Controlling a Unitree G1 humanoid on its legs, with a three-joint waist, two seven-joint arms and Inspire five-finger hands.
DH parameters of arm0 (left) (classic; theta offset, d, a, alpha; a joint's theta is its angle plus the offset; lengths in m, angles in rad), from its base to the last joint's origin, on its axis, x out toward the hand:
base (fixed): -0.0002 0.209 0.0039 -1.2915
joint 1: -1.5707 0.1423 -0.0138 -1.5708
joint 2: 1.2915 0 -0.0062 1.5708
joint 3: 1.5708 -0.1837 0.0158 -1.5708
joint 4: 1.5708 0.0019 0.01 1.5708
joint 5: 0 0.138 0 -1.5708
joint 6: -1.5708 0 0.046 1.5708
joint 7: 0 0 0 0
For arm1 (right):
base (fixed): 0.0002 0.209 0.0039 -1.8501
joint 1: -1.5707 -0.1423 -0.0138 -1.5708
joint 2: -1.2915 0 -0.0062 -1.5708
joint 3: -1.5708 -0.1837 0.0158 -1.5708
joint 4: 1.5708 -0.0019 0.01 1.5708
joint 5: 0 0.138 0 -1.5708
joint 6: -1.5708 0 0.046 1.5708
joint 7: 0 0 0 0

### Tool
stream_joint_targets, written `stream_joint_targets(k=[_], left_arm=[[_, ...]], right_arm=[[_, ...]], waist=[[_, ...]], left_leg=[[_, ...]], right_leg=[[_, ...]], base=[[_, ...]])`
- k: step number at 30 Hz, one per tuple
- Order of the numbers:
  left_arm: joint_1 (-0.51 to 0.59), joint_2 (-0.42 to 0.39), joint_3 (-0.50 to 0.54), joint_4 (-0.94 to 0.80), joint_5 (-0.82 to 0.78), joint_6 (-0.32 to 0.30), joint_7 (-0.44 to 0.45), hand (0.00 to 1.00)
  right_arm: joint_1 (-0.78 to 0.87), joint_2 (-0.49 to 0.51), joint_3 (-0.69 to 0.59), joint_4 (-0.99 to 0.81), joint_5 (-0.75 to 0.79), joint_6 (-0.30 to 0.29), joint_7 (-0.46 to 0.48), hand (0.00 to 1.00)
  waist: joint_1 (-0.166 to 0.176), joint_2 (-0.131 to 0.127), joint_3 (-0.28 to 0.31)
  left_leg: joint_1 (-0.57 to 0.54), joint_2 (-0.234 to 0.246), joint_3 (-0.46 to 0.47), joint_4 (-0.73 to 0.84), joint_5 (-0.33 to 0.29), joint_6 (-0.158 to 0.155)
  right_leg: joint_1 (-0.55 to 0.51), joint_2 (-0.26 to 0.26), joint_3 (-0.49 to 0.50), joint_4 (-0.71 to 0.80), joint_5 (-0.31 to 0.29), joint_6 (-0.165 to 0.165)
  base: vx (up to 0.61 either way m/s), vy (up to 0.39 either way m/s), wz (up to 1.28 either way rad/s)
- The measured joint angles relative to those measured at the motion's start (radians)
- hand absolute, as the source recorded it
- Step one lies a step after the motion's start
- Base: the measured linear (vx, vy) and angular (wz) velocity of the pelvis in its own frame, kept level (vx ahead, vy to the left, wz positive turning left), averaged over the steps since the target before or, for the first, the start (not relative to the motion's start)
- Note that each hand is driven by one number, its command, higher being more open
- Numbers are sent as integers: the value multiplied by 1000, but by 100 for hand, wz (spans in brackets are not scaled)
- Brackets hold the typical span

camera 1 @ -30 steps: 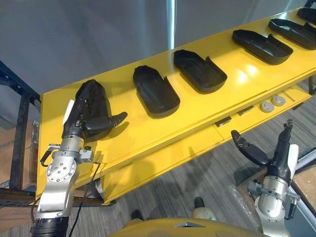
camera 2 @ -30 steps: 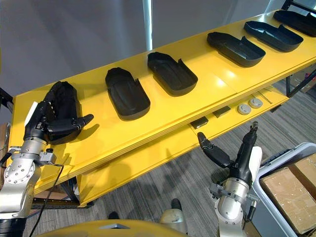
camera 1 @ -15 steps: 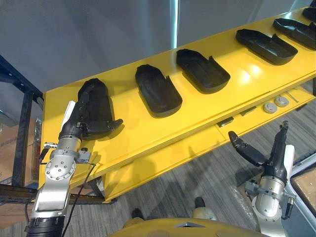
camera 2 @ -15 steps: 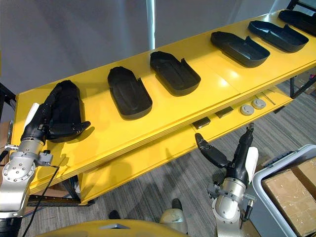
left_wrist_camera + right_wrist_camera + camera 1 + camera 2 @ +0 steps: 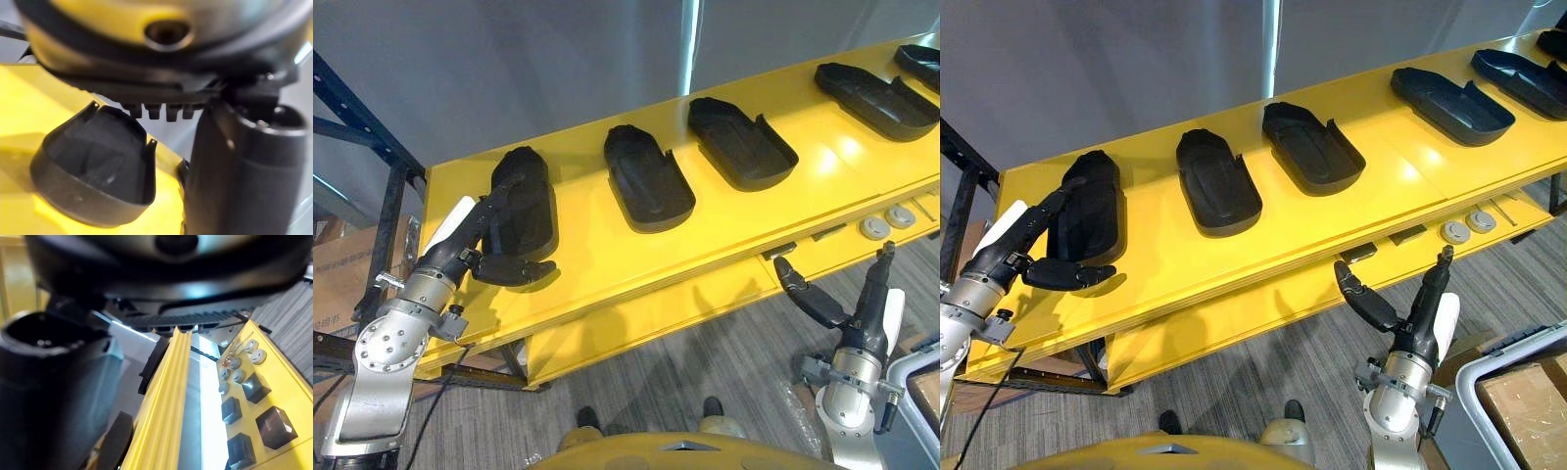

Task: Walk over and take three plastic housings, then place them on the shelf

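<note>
left robot hand (image 5: 473, 243) – fingers straight, held over leftmost plastic housing (image 5: 533, 211), thumb splayed beside it over yellow tabletop (image 5: 597, 245). right robot hand (image 5: 858, 328) low – fingers apart, empty.

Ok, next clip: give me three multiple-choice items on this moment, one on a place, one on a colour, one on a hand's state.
1. Where is the left hand?
A. at the leftmost housing
B. at the third housing along
C. at the housing on the right end

2. What colour is the shelf top?
A. grey
B. yellow
C. white

3. How is the right hand?
A. shut on a housing
B. open, holding nothing
C. flat on the shelf top

Answers: 1 A, its straight fingers are held over that housing, thumb out beside it. 2 B, the bare surface between the housings is yellow. 3 B, it hangs below the shelf's front edge, fingers straight, nothing in it.
</note>
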Motion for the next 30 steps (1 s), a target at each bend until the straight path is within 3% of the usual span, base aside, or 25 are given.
stream_joint_targets(k=[16, 23, 30], left_arm=[[25, 80, -4, 27, 2, 5, -223, 100], [25, 156, -39, 76, 0, 29, -318, 100], [19, 194, -51, 83, -5, 21, -361, 100]], right_arm=[[-10, -21, -9, 0, 8, 17, -1, 100], [-10, -52, -11, 3, 9, 17, -1, 100], [-13, -53, -10, 14, 10, 17, 0, 100]], waist=[[-1, 13, -16], [1, 14, -37], [0, 14, -49]], left_leg=[[-1, -2, -5, 0, 1, 1], [-1, -2, -4, 0, 2, 1], [-1, -2, -2, 0, 3, 1]], right_leg=[[3, -2, -9, -3, -1, 0], [3, -2, -9, -4, 0, 0], [5, -2, -9, -9, 2, 2]], base=[[-2, 0, 1], [0, 0, 0], [0, 0, 0]])
